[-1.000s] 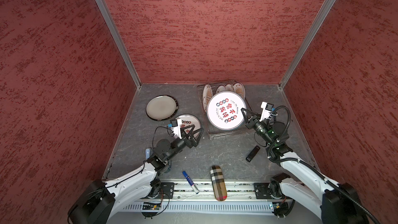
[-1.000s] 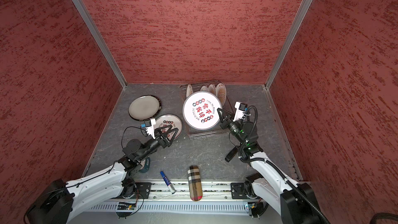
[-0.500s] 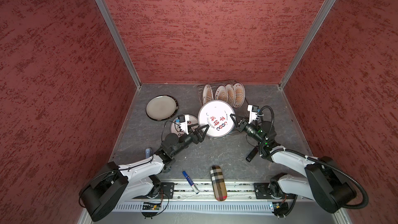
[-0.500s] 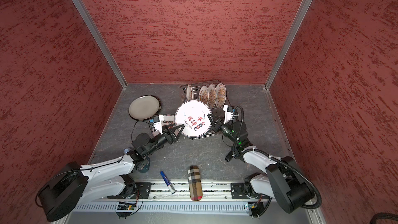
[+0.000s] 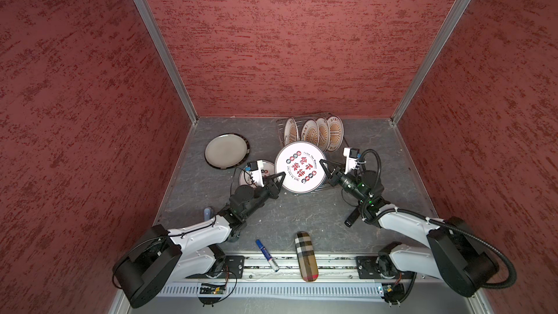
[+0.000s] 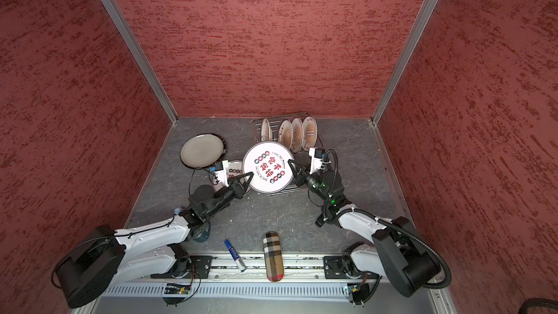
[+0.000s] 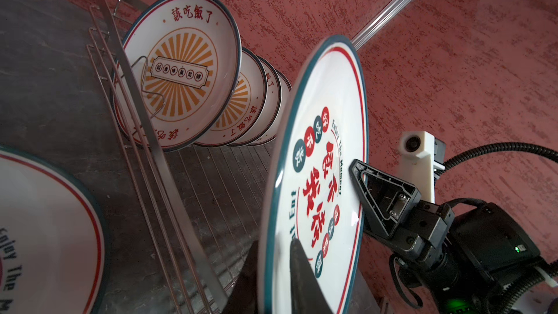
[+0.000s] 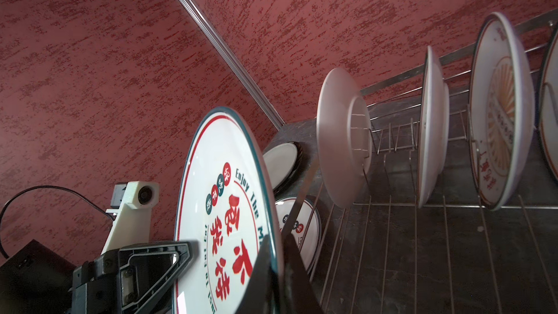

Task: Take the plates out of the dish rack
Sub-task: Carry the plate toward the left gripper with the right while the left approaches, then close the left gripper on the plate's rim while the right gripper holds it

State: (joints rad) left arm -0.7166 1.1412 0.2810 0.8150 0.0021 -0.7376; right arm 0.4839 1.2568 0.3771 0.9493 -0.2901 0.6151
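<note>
As the left end effector closes on the opposite rim, the right end effector (image 5: 323,164) pinches one rim of the big lettered plate (image 5: 300,166), holding it tilted above the front of the dish rack (image 7: 172,173), where four sunburst plates (image 5: 335,129) stand on edge.

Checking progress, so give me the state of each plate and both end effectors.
Large plate: held tilted at one rim.
Left end effector: closing on large plate.
Right end effector: shut on large plate.
Four sunburst plates: upright in dish rack.
Grey plate: flat on table.
Small plate: flat on table.
</note>
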